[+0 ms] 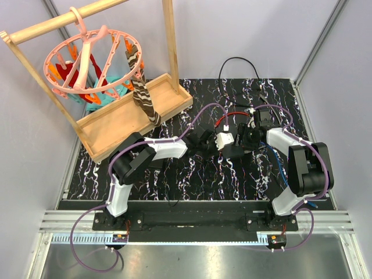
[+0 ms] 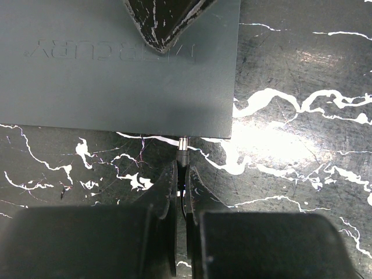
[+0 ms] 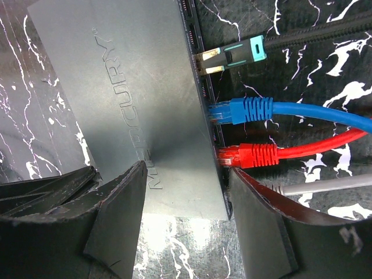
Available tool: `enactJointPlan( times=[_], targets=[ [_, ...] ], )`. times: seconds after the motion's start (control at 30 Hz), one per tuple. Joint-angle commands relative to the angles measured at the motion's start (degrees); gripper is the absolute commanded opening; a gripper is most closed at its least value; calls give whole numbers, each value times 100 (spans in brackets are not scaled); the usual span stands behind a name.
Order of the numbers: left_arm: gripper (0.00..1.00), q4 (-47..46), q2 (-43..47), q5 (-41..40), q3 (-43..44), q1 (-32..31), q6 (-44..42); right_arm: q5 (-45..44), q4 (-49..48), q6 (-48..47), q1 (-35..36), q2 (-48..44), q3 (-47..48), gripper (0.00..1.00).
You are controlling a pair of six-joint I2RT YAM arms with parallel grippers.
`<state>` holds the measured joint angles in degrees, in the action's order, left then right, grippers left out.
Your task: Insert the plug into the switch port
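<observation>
The switch (image 2: 116,70) is a flat dark box marked MERCURY (image 3: 133,87). My left gripper (image 2: 181,168) is shut on a thin plug (image 2: 183,145). The plug's metal tip meets the box's near edge, close to its right corner. Shadow hides the port there, so I cannot tell whether the tip is inside. My right gripper (image 3: 186,192) stands open over the box's end. One of its fingers (image 3: 122,203) lies over the box top and shows as a dark tip (image 2: 163,23) in the left wrist view. The other finger (image 3: 261,226) is beside the port edge. From above, both grippers (image 1: 204,142) (image 1: 251,138) meet at mid-table.
Black (image 3: 232,55), blue (image 3: 250,109), red (image 3: 256,156) and grey (image 3: 325,185) cables run into the switch's long side. A white camera mount on my left gripper sits between the arms. A wooden rack (image 1: 133,110) with a pink hanger (image 1: 93,61) stands at the back left.
</observation>
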<state>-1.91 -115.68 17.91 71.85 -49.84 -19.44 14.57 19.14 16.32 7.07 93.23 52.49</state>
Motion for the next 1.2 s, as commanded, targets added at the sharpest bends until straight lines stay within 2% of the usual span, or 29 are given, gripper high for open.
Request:
enactJointPlan(
  times=[0.0,0.3,0.53,1.0,1.17],
  targets=[
    [0,-424,239,-42,101,-25,46,116,-191,-23,-30,29,165,67],
    [0,-486,98,107,215,-25,2,432,-191,-93,-30,116,174,67],
    [0,-503,-42,301,417,-25,-25,810,-191,-260,-39,195,200,63],
    [0,-731,-148,468,672,-25,221,1760,-191,-296,5,354,253,57],
    [0,-977,-148,503,795,-60,572,1909,-173,-156,57,345,244,55]
  ],
)
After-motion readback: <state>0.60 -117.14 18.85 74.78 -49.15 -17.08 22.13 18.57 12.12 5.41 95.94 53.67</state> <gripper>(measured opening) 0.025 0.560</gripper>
